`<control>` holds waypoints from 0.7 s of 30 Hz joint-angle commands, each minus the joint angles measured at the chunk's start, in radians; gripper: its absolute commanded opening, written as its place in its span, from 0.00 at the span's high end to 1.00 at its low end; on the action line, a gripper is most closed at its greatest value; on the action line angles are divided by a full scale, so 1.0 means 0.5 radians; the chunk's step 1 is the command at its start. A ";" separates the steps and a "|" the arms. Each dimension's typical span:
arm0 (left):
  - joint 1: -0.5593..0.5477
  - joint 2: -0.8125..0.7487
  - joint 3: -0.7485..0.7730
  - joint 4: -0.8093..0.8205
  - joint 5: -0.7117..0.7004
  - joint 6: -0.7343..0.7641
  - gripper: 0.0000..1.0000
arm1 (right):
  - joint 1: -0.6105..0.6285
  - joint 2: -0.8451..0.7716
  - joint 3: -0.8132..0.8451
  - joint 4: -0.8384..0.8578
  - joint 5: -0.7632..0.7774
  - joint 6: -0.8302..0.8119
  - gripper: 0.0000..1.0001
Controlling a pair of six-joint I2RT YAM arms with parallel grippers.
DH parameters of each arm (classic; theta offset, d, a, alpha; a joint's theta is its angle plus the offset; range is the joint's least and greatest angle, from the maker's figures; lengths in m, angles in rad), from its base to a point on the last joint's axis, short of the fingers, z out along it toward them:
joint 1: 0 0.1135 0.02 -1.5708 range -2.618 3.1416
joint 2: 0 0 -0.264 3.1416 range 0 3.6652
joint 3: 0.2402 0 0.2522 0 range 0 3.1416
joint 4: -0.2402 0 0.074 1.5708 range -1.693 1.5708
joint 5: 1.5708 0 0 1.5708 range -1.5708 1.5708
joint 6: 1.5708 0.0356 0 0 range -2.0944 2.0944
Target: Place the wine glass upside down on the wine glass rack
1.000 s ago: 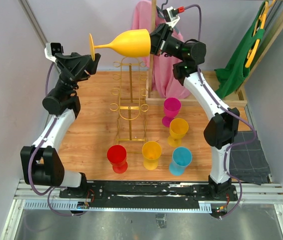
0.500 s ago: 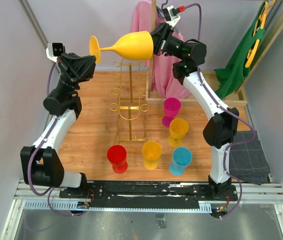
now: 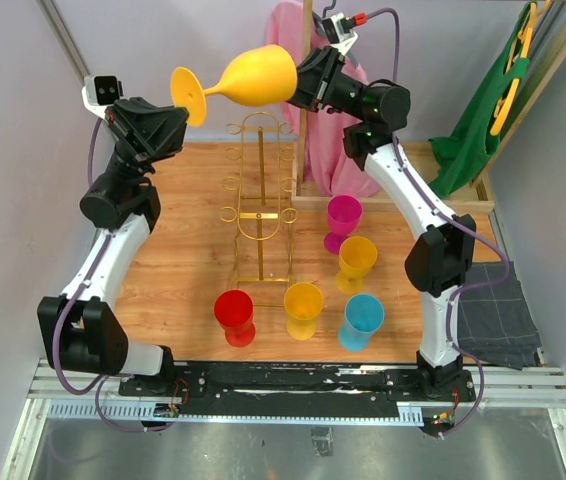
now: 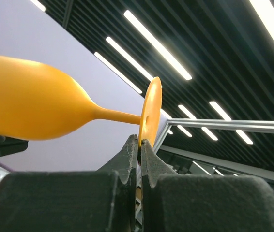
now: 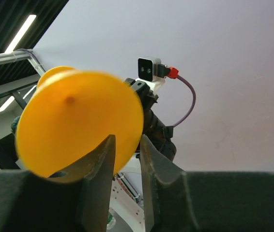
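A yellow wine glass lies on its side in the air, high above the gold wire wine glass rack. My left gripper is shut on the edge of the glass's round foot, with the stem and bowl reaching away to the left in the left wrist view. My right gripper is at the bowl's rim. Its jaws stand apart, one finger over the bowl, and a gap shows beside the other.
Red, yellow and cyan cups stand in front of the rack. Magenta and yellow cups are to its right. A pink cloth hangs on a wooden stand behind, and a green cloth hangs far right.
My left gripper has closed on the glass's foot. The right gripper's jaws have parted from the bowl's rim. The glass has tilted a little, bowl end higher.
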 commanded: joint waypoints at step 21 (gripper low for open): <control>0.175 0.081 0.210 0.526 -0.206 -0.565 1.00 | -0.144 -0.547 -0.487 -0.076 -0.145 -0.318 0.56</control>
